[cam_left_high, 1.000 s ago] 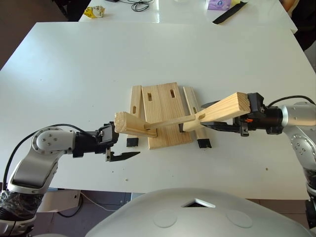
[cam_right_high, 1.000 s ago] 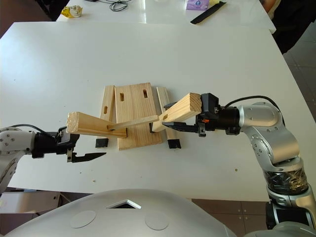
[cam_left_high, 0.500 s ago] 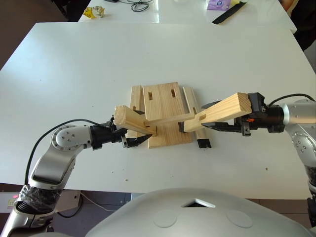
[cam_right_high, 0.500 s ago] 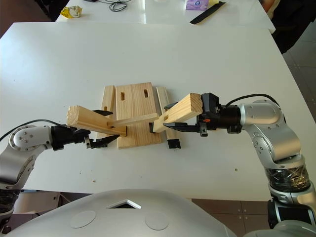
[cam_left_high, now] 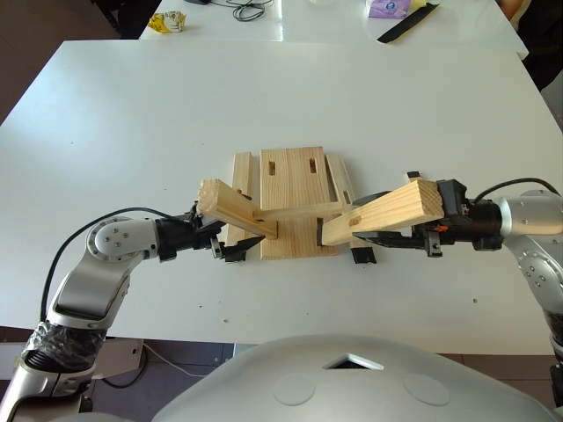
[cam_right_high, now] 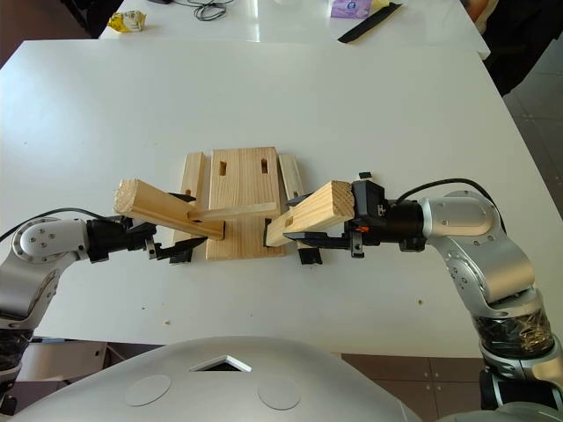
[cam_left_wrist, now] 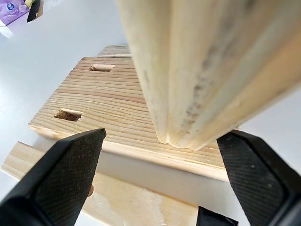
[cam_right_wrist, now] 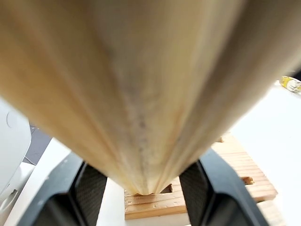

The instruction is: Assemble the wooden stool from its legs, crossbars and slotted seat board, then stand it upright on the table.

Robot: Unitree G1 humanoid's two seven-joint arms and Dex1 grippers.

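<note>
The slotted seat board (cam_left_high: pixel 297 180) lies flat mid-table, with a loose leg along its left side (cam_left_high: pixel 240 169) and another along its right (cam_left_high: pixel 339 176). On it stands a left leg with a thin crossbar (cam_left_high: pixel 299 211) attached, and a separate right leg is held beside it. My right gripper (cam_left_high: pixel 391 221) is shut on the right leg (cam_left_high: pixel 415 199), whose end looms large in the right wrist view (cam_right_wrist: pixel 141 94). My left gripper (cam_left_high: pixel 230 246) sits under the left leg (cam_left_high: pixel 230 207). In the left wrist view its fingers (cam_left_wrist: pixel 66 174) stand wide on either side of that leg (cam_left_wrist: pixel 202 70), open.
Black caps (cam_left_high: pixel 362 256) mark the near ends of the lying legs. The table's front edge runs close under both arms. A second table behind holds a yellow packet (cam_left_high: pixel 169 19), a purple pack (cam_left_high: pixel 390 8), a black strap (cam_left_high: pixel 406 22) and cables.
My left gripper moved right, from beyond the left leg's end to under and around that leg. The right leg moved a little toward me and the seat board turned straighter.
</note>
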